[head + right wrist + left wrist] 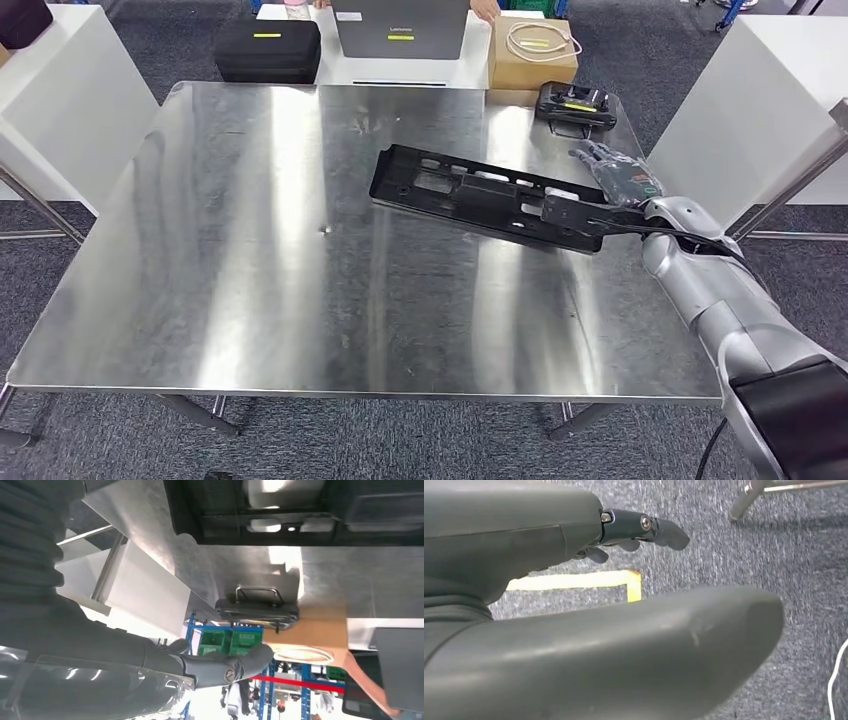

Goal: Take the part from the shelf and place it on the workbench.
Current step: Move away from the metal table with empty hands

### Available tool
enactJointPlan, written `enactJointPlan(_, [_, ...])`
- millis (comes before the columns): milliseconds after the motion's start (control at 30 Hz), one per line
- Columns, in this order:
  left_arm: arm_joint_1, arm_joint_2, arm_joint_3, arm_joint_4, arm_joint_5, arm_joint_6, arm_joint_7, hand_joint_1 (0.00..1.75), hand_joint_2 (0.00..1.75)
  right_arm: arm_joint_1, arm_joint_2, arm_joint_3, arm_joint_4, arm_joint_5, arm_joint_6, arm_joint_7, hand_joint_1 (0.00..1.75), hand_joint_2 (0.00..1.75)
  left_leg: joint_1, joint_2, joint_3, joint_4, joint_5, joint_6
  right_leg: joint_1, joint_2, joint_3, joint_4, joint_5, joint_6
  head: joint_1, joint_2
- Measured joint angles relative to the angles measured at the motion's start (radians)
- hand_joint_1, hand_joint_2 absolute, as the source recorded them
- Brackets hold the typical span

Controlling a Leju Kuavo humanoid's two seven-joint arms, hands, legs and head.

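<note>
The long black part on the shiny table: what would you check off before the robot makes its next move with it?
1. Part over the table: ok. The black part is above the steel table.
2. Part fully set down: cannot tell; its near end by the right hand looks raised.
3. Right hand's hold: cannot tell; its fingers look spread beside the part's end.
4. Room around the part: ok; bare metal lies around it, and the small black case sits apart near the far edge.
5. Left hand out of the way: ok; it hangs over the carpet, holding nothing.
</note>
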Motion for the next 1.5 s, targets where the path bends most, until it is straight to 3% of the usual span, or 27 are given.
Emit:
enactJointPlan(67, [-0.001, 0.0, 0.0, 0.0, 0.0, 0.0, 0.0, 0.0, 0.0, 0.002, -0.002, 0.0, 0.001, 0.0, 0.0, 0.0, 0.0, 1.75, -0.005, 0.0, -0.02, -0.001, 0.016, 0.012, -0.001, 0.0, -0.048, 0.14, -0.068, -0.008, 0.002, 0.0])
enactJointPlan(133, [-0.001, 0.0, 0.0, 0.0, 0.0, 0.0, 0.0, 0.0, 0.0, 0.003, -0.002, -0.001, 0.004, 0.001, 0.0, 0.0, 0.0, 1.75, -0.009, 0.0, -0.042, -0.001, 0.034, 0.015, -0.002, 0.0, -0.056, 0.202, -0.085, -0.003, 0.003, 0.0])
enactJointPlan(200, [-0.002, 0.0, 0.0, 0.0, -0.002, 0.0, 0.0, 0.0, 0.0, 0.002, -0.002, -0.003, 0.007, 0.002, -0.002, 0.003, 0.0, 1.75, -0.012, -0.001, -0.065, 0.0, 0.055, 0.012, 0.0, 0.0, 0.014, 0.117, -0.049, 0.009, 0.003, 0.0])
enactJointPlan(267, [-0.003, -0.002, 0.0, 0.0, -0.003, 0.001, 0.0, 0.0, 0.0, -0.003, -0.002, -0.009, 0.007, 0.006, -0.008, 0.01, 0.0, 1.75, -0.015, -0.002, -0.083, -0.001, 0.077, 0.005, 0.009, 0.0, 0.116, -0.029, -0.032, 0.007, 0.001, 0.0])
enactJointPlan(300, [-0.004, -0.003, 0.0, 0.0, -0.003, 0.002, 0.001, 0.0, 0.0, -0.006, -0.002, -0.012, 0.007, 0.009, -0.013, 0.015, 0.0, 1.75, -0.015, -0.003, -0.088, -0.003, 0.088, 0.001, 0.014, 0.0, 0.145, -0.081, -0.032, 0.004, 0.001, 0.0])
enactJointPlan(367, [-0.003, -0.005, 0.0, 0.0, -0.005, 0.003, 0.001, 0.0, 0.0, -0.01, -0.005, -0.014, 0.007, 0.013, -0.022, 0.023, 0.0, 1.75, -0.013, -0.003, -0.09, -0.012, 0.109, -0.011, 0.024, 0.0, 0.151, -0.114, -0.028, -0.003, 0.002, 0.0])
enactJointPlan(400, [-0.002, -0.005, 0.0, 0.0, -0.006, 0.003, 0.001, 0.0, 0.0, -0.011, -0.006, -0.015, 0.008, 0.014, -0.024, 0.025, 0.0, 1.75, -0.011, -0.004, -0.092, -0.016, 0.115, -0.017, 0.016, 0.0, 0.144, -0.119, -0.017, -0.008, 0.004, 0.0])
enactJointPlan(433, [-0.001, -0.005, 0.0, 0.0, -0.006, 0.003, 0.001, 0.0, 0.0, -0.012, -0.006, -0.015, 0.008, 0.015, -0.025, 0.027, 0.0, 1.75, -0.009, -0.004, -0.098, -0.012, 0.105, -0.023, 0.009, -0.001, 0.141, -0.122, -0.005, -0.015, 0.005, 0.0])
enactJointPlan(500, [0.001, -0.005, 0.0, 0.0, -0.007, 0.002, 0.001, 0.0, 0.0, -0.011, -0.004, -0.015, 0.01, 0.017, -0.027, 0.029, 0.0, 1.75, -0.003, -0.003, -0.121, 0.05, 0.024, -0.036, -0.007, -0.005, 0.128, -0.129, 0.024, -0.031, 0.005, 0.0])
enactJointPlan(567, [0.001, -0.006, 0.0, 0.0, -0.008, 0.002, 0.001, 0.0, 0.0, -0.01, -0.003, -0.015, 0.01, 0.017, -0.029, 0.031, 0.0, 1.75, 0.006, -0.001, -0.149, 0.182, -0.084, -0.049, -0.007, -0.007, 0.102, -0.128, 0.05, -0.036, 0.003, 0.0])
enactJointPlan(600, [0.001, -0.006, 0.0, 0.0, -0.008, 0.002, 0.002, 0.0, 0.0, -0.009, -0.002, -0.016, 0.011, 0.017, -0.031, 0.033, 0.0, 1.75, 0.011, 0.0, -0.156, 0.242, -0.109, -0.056, -0.007, -0.007, 0.088, -0.127, 0.061, -0.033, 0.003, 0.0])
enactJointPlan(667, [0.0, -0.005, 0.0, 0.0, -0.008, 0.001, 0.002, 0.0, 0.0, -0.003, -0.003, -0.017, 0.014, 0.018, -0.034, 0.036, 0.0, 1.75, 0.021, 0.001, -0.128, 0.282, -0.09, -0.068, -0.011, -0.008, 0.058, -0.123, 0.082, -0.022, 0.003, 0.0])
enactJointPlan(733, [-0.001, -0.004, 0.0, 0.0, -0.009, 0.001, 0.003, 0.0, 0.0, 0.004, -0.006, -0.02, 0.016, 0.019, -0.038, 0.042, 0.0, 1.75, 0.029, 0.001, -0.039, 0.191, -0.056, -0.079, -0.017, -0.008, 0.03, -0.113, 0.099, -0.008, 0.002, 0.0])
enactJointPlan(767, [-0.002, -0.005, 0.0, 0.0, -0.01, 0.001, 0.003, 0.0, 0.0, 0.005, -0.009, -0.023, 0.017, 0.02, -0.042, 0.047, 0.0, 1.75, 0.029, -0.001, 0.01, 0.124, -0.06, -0.081, -0.017, -0.008, 0.018, -0.107, 0.106, 0.0, 0.002, 0.0])
enactJointPlan(833, [-0.004, -0.006, 0.0, 0.0, -0.012, 0.001, 0.003, 0.0, 0.0, 0.008, -0.015, -0.027, 0.018, 0.027, -0.057, 0.062, 0.0, 1.75, 0.022, -0.007, 0.061, 0.041, -0.083, -0.072, -0.014, -0.009, 0.005, -0.101, 0.12, 0.02, 0.003, 0.0])
enactJointPlan(933, [-0.006, -0.006, 0.001, -0.001, -0.014, 0.002, 0.004, 0.0, 0.0, 0.019, -0.023, -0.036, 0.023, 0.047, -0.088, 0.1, 0.0, 1.75, 0.009, -0.009, 0.054, 0.025, -0.065, -0.037, -0.011, -0.01, -0.007, -0.101, 0.132, 0.046, 0.006, 0.0])
enactJointPlan(1000, [-0.008, -0.007, 0.001, -0.001, -0.016, 0.002, 0.005, 0.0, 0.0, 0.031, -0.031, -0.044, 0.029, 0.056, -0.108, 0.127, 0.0, 1.75, 0.005, -0.006, 0.033, 0.016, -0.039, -0.008, -0.014, -0.01, -0.038, -0.045, 0.078, 0.04, 0.008, 0.0])
enactJointPlan(1067, [-0.009, -0.007, 0.001, -0.001, -0.021, 0.002, 0.005, 0.0, 0.0, 0.045, -0.039, -0.056, 0.035, 0.057, -0.128, 0.151, 0.0, 1.75, 0.0, -0.005, 0.0, 0.016, -0.012, 0.006, -0.015, -0.008, -0.082, 0.085, -0.011, 0.026, 0.011, 0.0])
enactJointPlan(1100, [-0.009, -0.008, 0.001, -0.001, -0.023, 0.002, 0.005, 0.0, 0.0, 0.055, -0.043, -0.063, 0.039, 0.055, -0.138, 0.162, 0.0, 1.75, -0.003, -0.006, -0.018, 0.016, 0.002, 0.008, -0.013, -0.007, -0.095, 0.15, -0.039, 0.027, 0.012, 0.0])
enactJointPlan(1167, [-0.009, -0.009, 0.001, -0.001, -0.026, 0.001, 0.008, 0.0, 0.0, 0.079, -0.052, -0.08, 0.044, 0.05, -0.158, 0.175, 0.0, 1.75, -0.008, -0.006, -0.055, 0.017, 0.031, 0.01, -0.006, -0.005, -0.08, 0.208, -0.035, 0.039, 0.012, 0.0])
enactJointPlan(1200, [-0.009, -0.011, 0.001, -0.001, -0.027, 0.001, 0.009, 0.0, 0.0, 0.091, -0.056, -0.089, 0.046, 0.047, -0.166, 0.178, 0.0, 1.75, -0.012, -0.006, -0.073, 0.017, 0.045, 0.01, -0.002, -0.004, -0.047, 0.187, -0.015, 0.043, 0.013, 0.0])
enactJointPlan(1233, [-0.01, -0.012, 0.001, -0.001, -0.029, 0.001, 0.01, 0.0, 0.0, 0.101, -0.059, -0.097, 0.048, 0.044, -0.173, 0.181, 0.0, 1.75, -0.013, -0.006, -0.089, 0.018, 0.06, 0.01, 0.003, -0.004, 0.003, 0.135, -0.002, 0.04, 0.012, 0.0])
enactJointPlan(1300, [-0.011, -0.016, 0.001, -0.001, -0.032, 0.001, 0.011, 0.0, 0.0, 0.113, -0.065, -0.113, 0.05, 0.039, -0.186, 0.187, 0.0, 1.75, -0.017, -0.005, -0.11, 0.016, 0.085, 0.003, 0.018, -0.004, 0.114, -0.011, -0.023, 0.016, 0.01, 0.0])
enactJointPlan(1333, [-0.012, -0.017, 0.002, -0.001, -0.033, 0.001, 0.012, 0.0, 0.0, 0.118, -0.068, -0.121, 0.051, 0.038, -0.194, 0.192, 0.0, 1.75, -0.016, -0.003, -0.113, 0.012, 0.098, -0.001, 0.024, -0.003, 0.146, -0.066, -0.038, 0.004, 0.009, 0.0])
enactJointPlan(1367, [-0.013, -0.019, 0.002, -0.001, -0.034, 0.001, 0.012, 0.0, 0.0, 0.123, -0.071, -0.129, 0.052, 0.036, -0.203, 0.197, 0.0, 1.75, -0.015, -0.002, -0.113, 0.005, 0.11, -0.008, 0.029, -0.003, 0.158, -0.097, -0.047, -0.005, 0.008, 0.0])
enactJointPlan(1433, [-0.012, -0.021, 0.002, -0.001, -0.036, 0.001, 0.013, 0.0, 0.0, 0.141, -0.075, -0.146, 0.056, 0.031, -0.225, 0.211, 0.0, 1.75, -0.011, -0.003, -0.113, -0.009, 0.125, -0.021, 0.023, -0.004, 0.149, -0.115, -0.023, -0.018, 0.01, 0.0])
enactJointPlan(1500, [-0.011, -0.022, 0.002, -0.001, -0.038, 0.002, 0.014, 0.0, 0.0, 0.167, -0.076, -0.161, 0.06, 0.027, -0.251, 0.223, 0.0, 1.75, -0.007, -0.005, -0.127, 0.024, 0.065, -0.032, 0.009, -0.008, 0.141, -0.128, 0.009, -0.037, 0.01, 0.0])
